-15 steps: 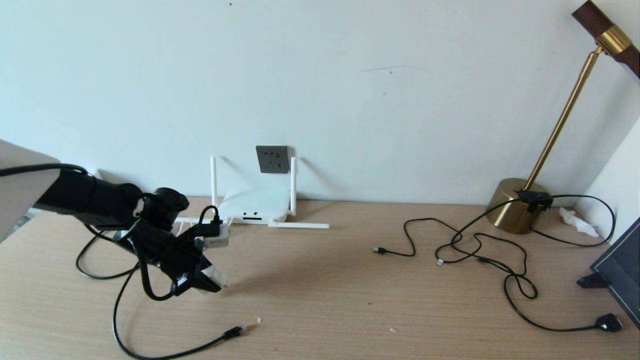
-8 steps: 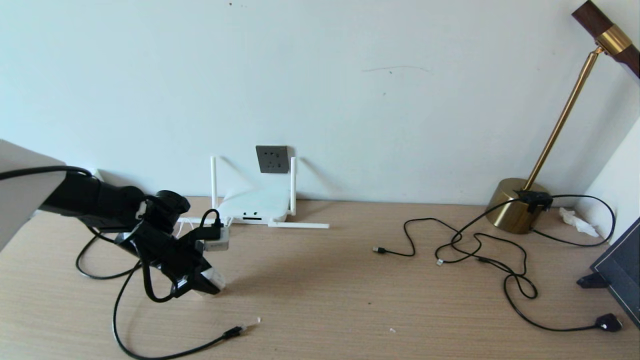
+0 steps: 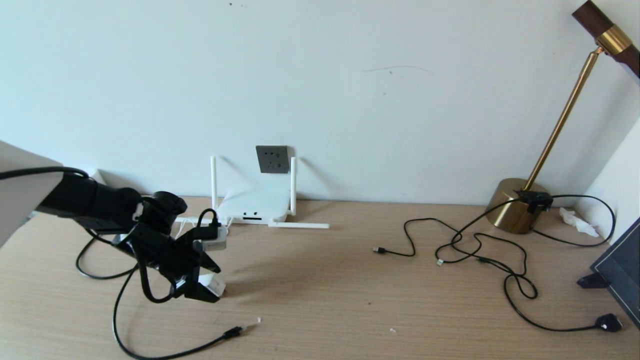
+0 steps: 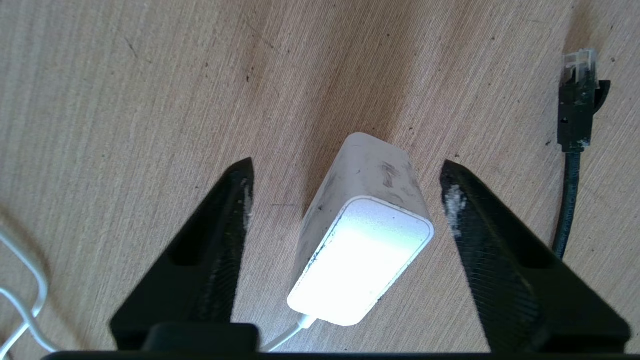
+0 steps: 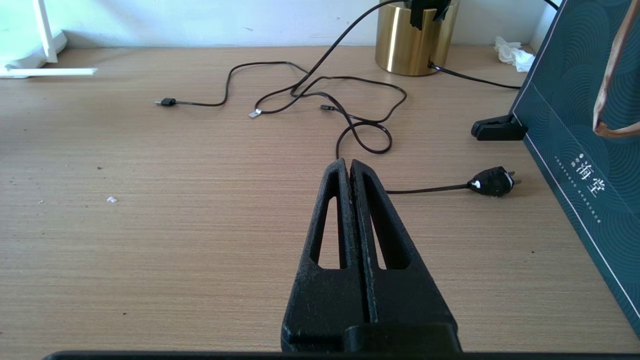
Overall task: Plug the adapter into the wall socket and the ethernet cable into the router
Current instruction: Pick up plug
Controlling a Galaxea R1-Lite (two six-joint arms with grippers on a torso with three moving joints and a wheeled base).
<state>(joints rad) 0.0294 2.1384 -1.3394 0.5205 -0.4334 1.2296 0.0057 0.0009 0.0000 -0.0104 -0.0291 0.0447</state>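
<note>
Adapter [image 4: 361,227] stood on the desk [image 3: 350,280], straddled untouched by the spread fingers of the left gripper [image 4: 345,190], ethernet plug [image 4: 578,105] lying just beside, router [image 3: 255,205] set under the wall socket [image 3: 272,159], right gripper [image 5: 350,167] pressed closed, empty.

A: What colours sit at the lower left of the head view?

B: A white adapter [image 3: 212,286] on a pale wood-grain desk [image 3: 320,285], beside a black cable [image 3: 165,350] with a clear tip.

A: And further back?

B: A white router [image 3: 256,206] below a dark grey socket [image 3: 272,159] on a pale wall. At the right, a brass lamp [image 3: 515,205], thin black cords [image 3: 480,250], and a dark teal board [image 5: 585,130] with a faint wave pattern.
</note>
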